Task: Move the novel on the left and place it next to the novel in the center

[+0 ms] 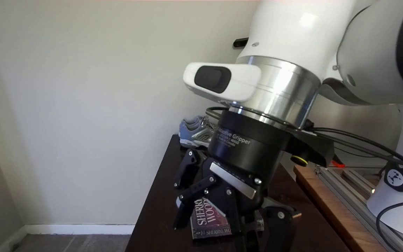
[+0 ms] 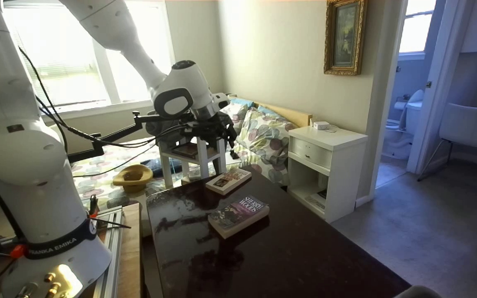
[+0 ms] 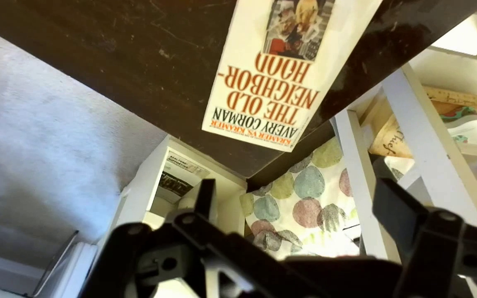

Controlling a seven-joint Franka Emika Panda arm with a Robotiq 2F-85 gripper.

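Observation:
The white novel, "The Old Neighborhood" [image 2: 229,181], lies flat near the table's far end in an exterior view. It also shows in the wrist view [image 3: 263,93], lying ahead of the fingers. The purple Sherryl Woods novel [image 2: 239,215] lies flat nearer the table's middle, apart from the white one. It shows partly behind the gripper in an exterior view [image 1: 210,220]; the white novel does not show there. My gripper [image 3: 298,207] is open and empty, tilted, and raised above the table's end in an exterior view [image 2: 224,149].
The dark table [image 2: 304,248] carries both novels. A grey-blue shoe [image 1: 196,133] sits at its opposite end. A white shelf stand [image 2: 203,159] and a bed stand close beyond the table's end, near the gripper. A white nightstand [image 2: 340,153] stands beside the table.

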